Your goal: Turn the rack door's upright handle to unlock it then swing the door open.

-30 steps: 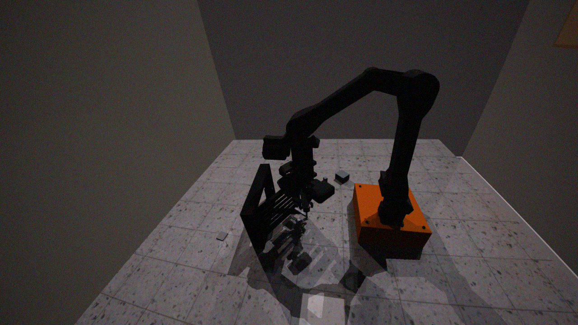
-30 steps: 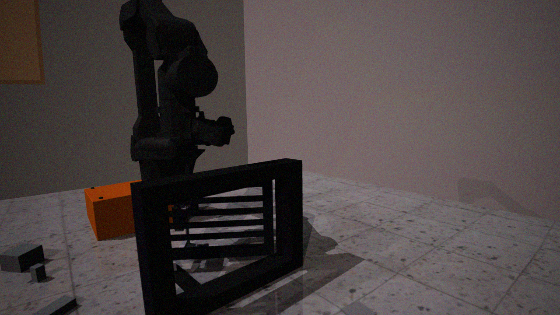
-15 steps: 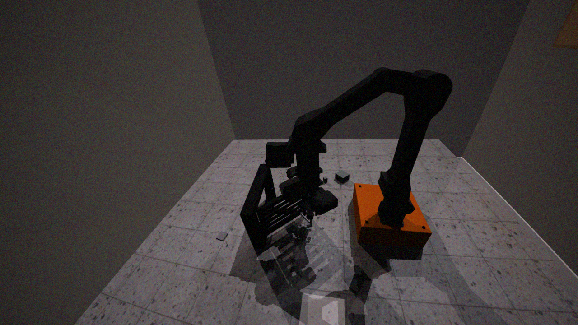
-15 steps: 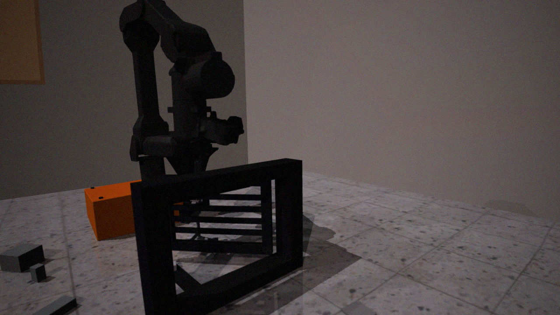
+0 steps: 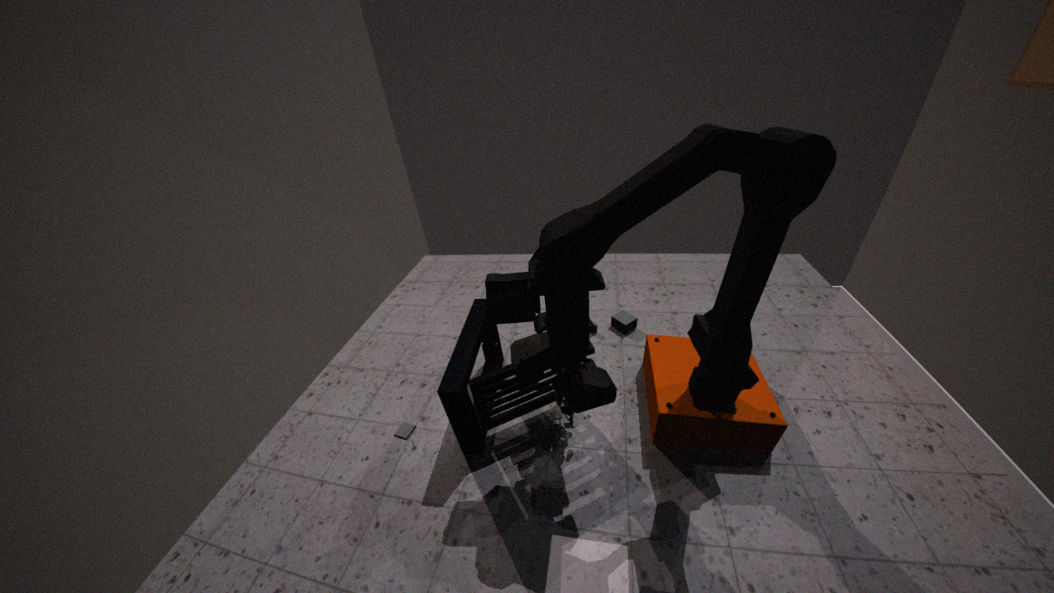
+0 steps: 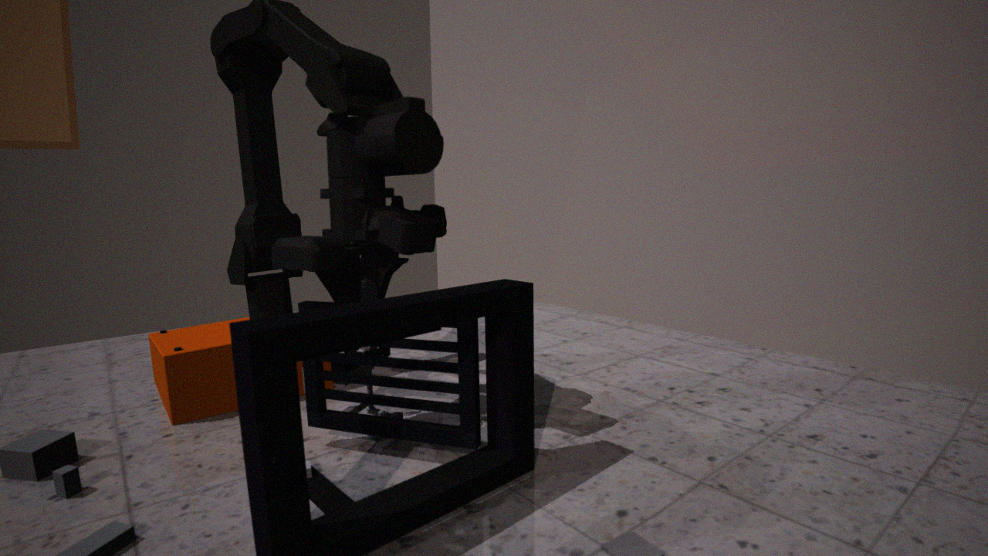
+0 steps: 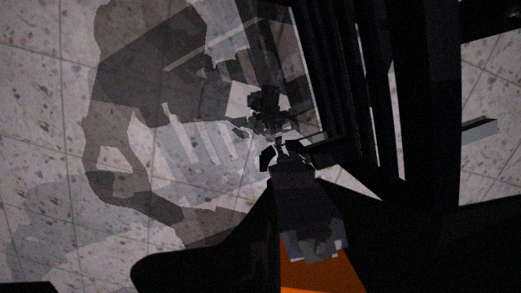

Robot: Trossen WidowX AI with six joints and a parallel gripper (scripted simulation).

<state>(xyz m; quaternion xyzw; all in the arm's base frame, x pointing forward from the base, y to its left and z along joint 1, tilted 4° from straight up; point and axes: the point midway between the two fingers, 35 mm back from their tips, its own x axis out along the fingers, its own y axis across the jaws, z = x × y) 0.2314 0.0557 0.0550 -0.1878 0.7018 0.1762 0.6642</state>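
The black rack frame (image 5: 458, 383) (image 6: 509, 373) stands upright on the table. Its slatted door (image 5: 507, 400) (image 6: 468, 387) (image 7: 440, 102) is swung partway out of the frame, toward the arm's base side. My gripper (image 7: 293, 187) points down at the door's free side and is shut on the dark upright handle (image 7: 307, 203), which shows between the fingers in the wrist view. In the top and exterior views the fingers and handle are dark and partly hidden by the wrist, the door and the frame. How far the handle is turned cannot be read clearly.
The orange base box (image 5: 718, 438) (image 6: 200, 380) stands on the side the door opens toward. A grey block (image 5: 624, 322) (image 6: 38, 455), a small cube (image 6: 67, 480) and a low bar (image 6: 103, 540) lie beyond the handle side. A thin plate (image 5: 404, 430) lies behind the frame.
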